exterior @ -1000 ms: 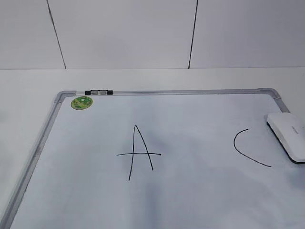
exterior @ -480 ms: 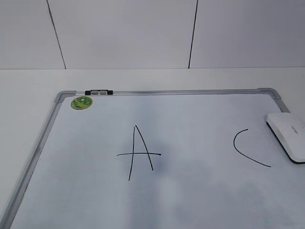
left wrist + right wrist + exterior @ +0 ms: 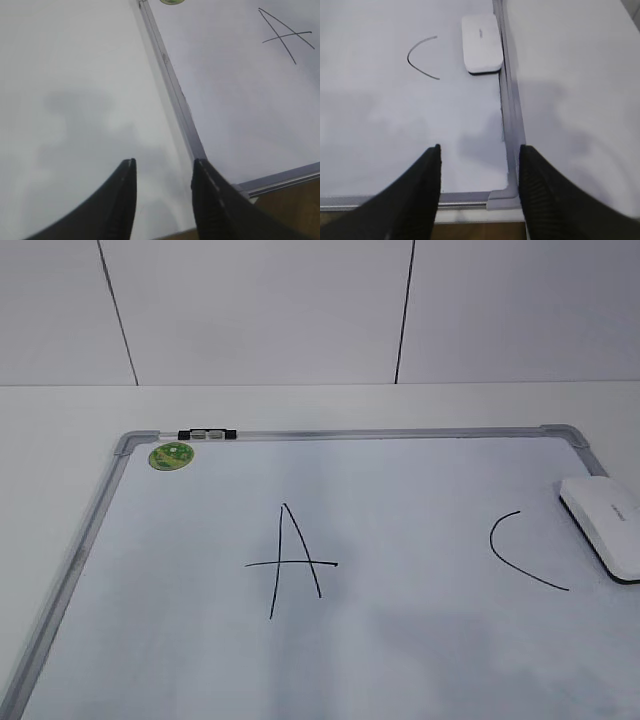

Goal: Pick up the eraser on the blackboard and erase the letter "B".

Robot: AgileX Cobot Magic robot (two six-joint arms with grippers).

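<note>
Right gripper point(image 3: 479, 167): jaws apart, nothing between them, held above the near right corner of the whiteboard point(image 3: 410, 140).
Left gripper point(image 3: 162, 182): jaws apart, holding nothing, above the white table point(image 3: 70, 100) just off the whiteboard's left frame rail point(image 3: 172, 90).
Eraser point(image 3: 605, 526): lying flat on the board's right side, right against the right frame rail, lettered top up, dark underside showing as a thin edge; well apart from both grippers.
Letter "B": not visible in any view; bare white surface between "A" point(image 3: 290, 560) and "C" point(image 3: 520, 550).
"C": just left of the eraser, not touching.
Green magnet point(image 3: 171, 455): far left corner of the board.
Marker point(image 3: 208, 433): on the far frame rail, just beside the magnet.
</note>
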